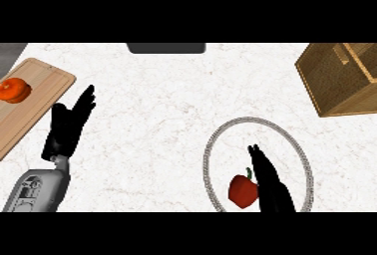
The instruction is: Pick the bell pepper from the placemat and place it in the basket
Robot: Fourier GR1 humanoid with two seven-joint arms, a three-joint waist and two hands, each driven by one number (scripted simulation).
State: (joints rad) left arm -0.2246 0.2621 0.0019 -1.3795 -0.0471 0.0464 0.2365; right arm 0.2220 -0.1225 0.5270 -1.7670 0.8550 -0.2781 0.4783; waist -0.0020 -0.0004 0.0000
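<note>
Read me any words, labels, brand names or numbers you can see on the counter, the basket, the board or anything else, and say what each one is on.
None: no word, number or sign can be read anywhere in the head view. The basket, the cutting board, the placemat, the bell pepper and the dark object at the counter's far edge all show plain surfaces without markings.

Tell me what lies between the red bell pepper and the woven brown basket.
Head view: black fingers of the right hand, the grey rim of the round placemat, then bare white counter.
</note>
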